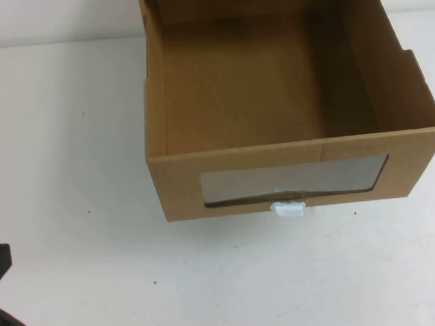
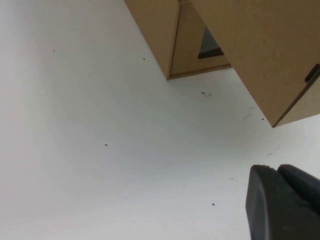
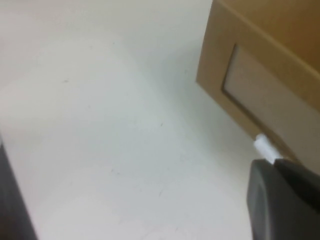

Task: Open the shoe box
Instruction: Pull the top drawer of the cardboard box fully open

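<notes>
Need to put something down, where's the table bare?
Left of the box, a wide bare stretch of table. In front, a strip between the shut left tool at the near-left corner and the shut right tool at the near-right. Tight right of the box.

Looks like a robotics lab to me: a bare white desk [image 1: 67,144], a plain pale wall [image 1: 43,18] behind it, nothing homely anywhere. One brown cardboard shoe box [image 1: 291,154] sits out on it, and the black left gripper [image 2: 277,172] and right gripper [image 3: 276,167] sit low at the near corners.
</notes>
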You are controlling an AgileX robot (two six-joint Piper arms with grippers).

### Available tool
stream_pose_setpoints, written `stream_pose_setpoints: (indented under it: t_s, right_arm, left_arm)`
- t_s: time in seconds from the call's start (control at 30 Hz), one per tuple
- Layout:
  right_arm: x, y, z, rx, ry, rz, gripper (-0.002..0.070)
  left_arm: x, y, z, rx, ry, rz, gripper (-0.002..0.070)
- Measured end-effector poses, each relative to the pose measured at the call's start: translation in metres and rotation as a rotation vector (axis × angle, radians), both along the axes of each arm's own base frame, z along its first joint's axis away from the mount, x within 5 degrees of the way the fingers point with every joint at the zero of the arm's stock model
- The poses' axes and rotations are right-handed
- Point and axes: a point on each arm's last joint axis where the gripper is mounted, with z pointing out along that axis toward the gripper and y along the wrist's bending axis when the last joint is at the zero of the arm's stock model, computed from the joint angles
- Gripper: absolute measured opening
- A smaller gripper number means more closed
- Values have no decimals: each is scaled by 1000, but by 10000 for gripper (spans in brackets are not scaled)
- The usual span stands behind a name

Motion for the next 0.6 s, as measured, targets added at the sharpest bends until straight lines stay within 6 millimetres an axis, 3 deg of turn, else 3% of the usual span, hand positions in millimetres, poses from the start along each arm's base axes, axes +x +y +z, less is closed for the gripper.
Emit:
stream_pose_setpoints:
  t_s: [0.13,0.3,0.6]
  right_arm:
    - [-6,3,-7,-23,106,35,-18]
    - [-22,21,-21,-5,334,139,-18]
    - [-27,38,-58,106,446,178,-18]
  left_arm:
    - [0,0,0,0,0,0,-1]
    - [0,0,0,2,0,0,-1]
    - [-1,0,-1,7,14,-1,-1]
